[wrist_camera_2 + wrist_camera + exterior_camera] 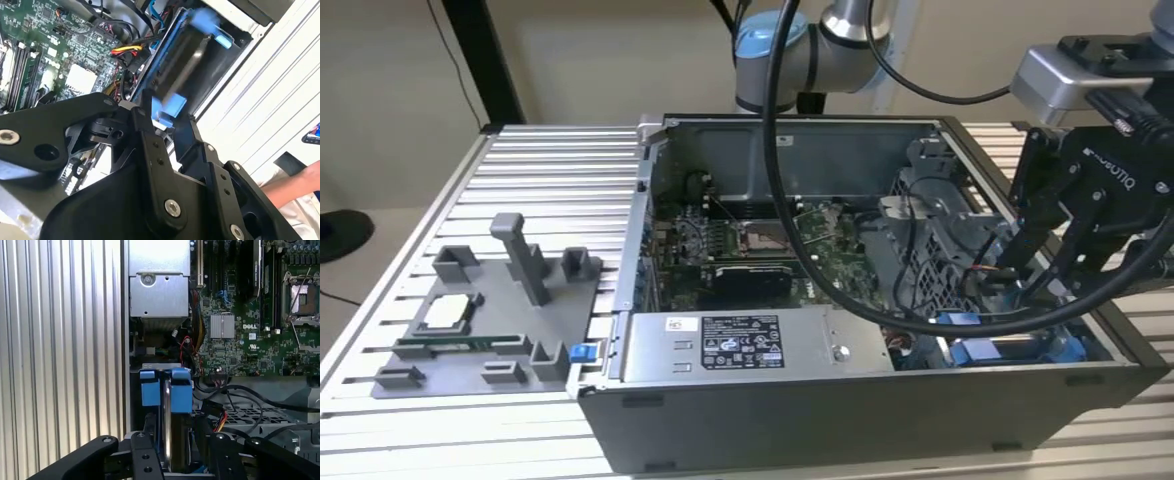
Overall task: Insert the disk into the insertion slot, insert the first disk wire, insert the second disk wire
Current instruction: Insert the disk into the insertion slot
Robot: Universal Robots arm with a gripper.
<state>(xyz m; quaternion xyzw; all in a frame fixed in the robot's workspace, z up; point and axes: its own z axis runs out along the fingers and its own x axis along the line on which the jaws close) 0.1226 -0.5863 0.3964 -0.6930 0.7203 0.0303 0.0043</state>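
Observation:
The disk (172, 440) stands on edge in its bright blue carrier, with two blue tabs (181, 390) at its far end. It sits partly down in the insertion slot (136, 371), the grey bay with blue rails (1014, 350) at the case's corner on the exterior view's right. My gripper (176, 416) flanks the disk with one black finger (150, 432) beside each face, and it is open around the disk. In the second wrist view the gripper (168, 110) flanks the blue carrier (185, 60), which looks smeared. In the exterior view the gripper (1041, 280) reaches down into that corner.
The grey power-supply box (734, 345) lies along the case's near wall, beside the bay. The motherboard (761, 240) covers the case floor. Red and yellow wires (127, 50) and thick black cables (854, 290) run near the slot. A grey parts fixture (494, 320) sits on the exterior view's left. A person's sleeve (300, 192) is nearby.

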